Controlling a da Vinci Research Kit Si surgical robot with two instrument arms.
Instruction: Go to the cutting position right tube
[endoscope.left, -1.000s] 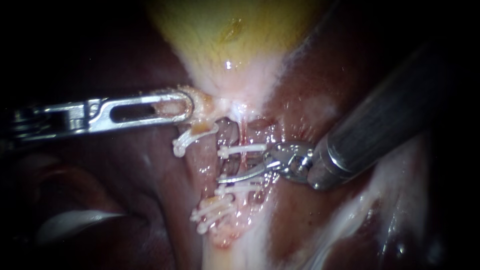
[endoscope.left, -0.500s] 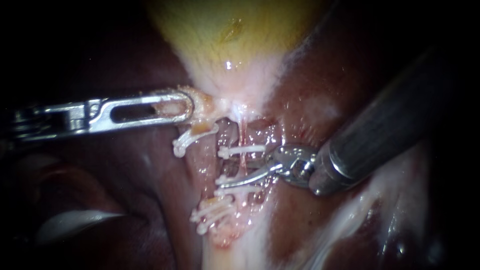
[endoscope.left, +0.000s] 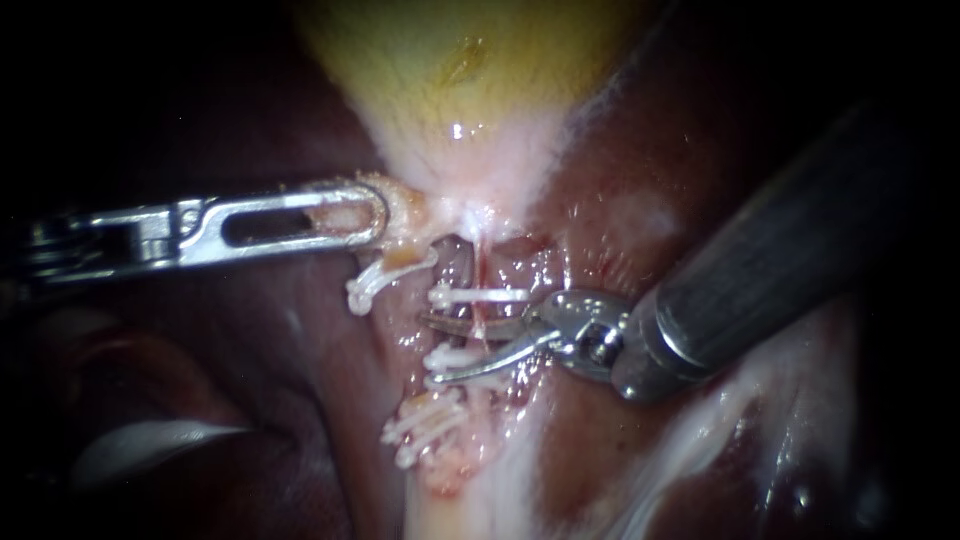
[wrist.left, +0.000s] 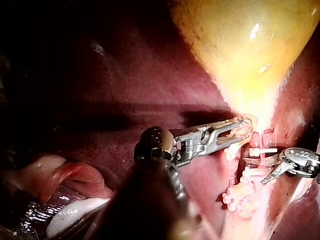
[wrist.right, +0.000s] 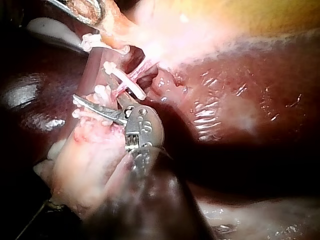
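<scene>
At frame left the left tool (endoscope.left: 372, 215) is bright, polished metal; the right tool (endoscope.left: 438, 348) at centre shines likewise, its shaft (endoscope.left: 780, 260) a duller brushed grey. The clips (endoscope.left: 490, 296) look matt white plastic. The gallbladder (endoscope.left: 470, 60) and liver (endoscope.left: 650, 150) are wet, smooth, glossy.

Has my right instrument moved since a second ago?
Yes: the right instrument has edged leftward under the upper clip, its jaws opening around the right tube.

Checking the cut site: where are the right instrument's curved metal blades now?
Endoscope view, centre: the right instrument's open blades straddle the thin pink right tube, between two white clips.
</scene>
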